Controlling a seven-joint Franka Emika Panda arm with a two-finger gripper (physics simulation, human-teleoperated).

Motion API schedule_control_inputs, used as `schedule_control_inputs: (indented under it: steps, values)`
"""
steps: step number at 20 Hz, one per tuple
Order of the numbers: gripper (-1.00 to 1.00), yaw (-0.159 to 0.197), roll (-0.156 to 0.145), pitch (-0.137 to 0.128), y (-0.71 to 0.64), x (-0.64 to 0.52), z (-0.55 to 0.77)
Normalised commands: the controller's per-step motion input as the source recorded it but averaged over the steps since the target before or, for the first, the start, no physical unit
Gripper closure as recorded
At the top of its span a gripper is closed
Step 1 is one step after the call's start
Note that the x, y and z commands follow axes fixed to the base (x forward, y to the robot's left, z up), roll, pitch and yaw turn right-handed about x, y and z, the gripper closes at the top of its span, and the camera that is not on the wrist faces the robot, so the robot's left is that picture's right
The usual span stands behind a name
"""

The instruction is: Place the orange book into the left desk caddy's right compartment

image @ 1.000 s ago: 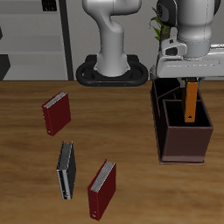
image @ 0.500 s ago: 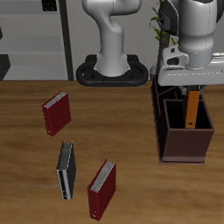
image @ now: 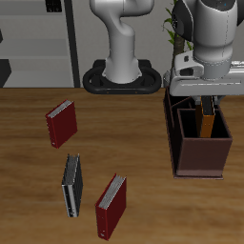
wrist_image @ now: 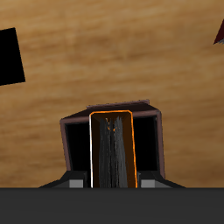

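The orange book [image: 208, 122] stands upright in my gripper [image: 204, 101], which has just loosened around its top edge. Its lower part is down inside the left desk caddy [image: 202, 157], in the right compartment [image: 195, 129], the well that ends in the tall plain wall nearest the table's front edge. In the wrist view the orange book [wrist_image: 111, 149] shows edge-on between my fingers, framed by the caddy's maroon rim [wrist_image: 75, 122]. The book's bottom edge is hidden inside the well.
Two dark red books [image: 61, 123] [image: 111, 205] and a black-grey book [image: 71, 185] lie on the wooden table, away from the caddy. The robot's base [image: 122, 76] stands at the back. A plant [image: 173, 29] is behind the caddy.
My gripper has moved down with the orange book, so the book sits deeper in the caddy's well than a second ago. Nothing else has moved.
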Motion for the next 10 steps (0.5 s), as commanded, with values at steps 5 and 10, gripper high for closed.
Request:
schedule_control_inputs:
  steps: [5,10]
  values:
    - [-1.00,0.029,-0.001,0.001,-0.10,-0.08,-0.02]
    - [-1.00,0.006,0.008,-0.025,-0.12,-0.14,0.15]
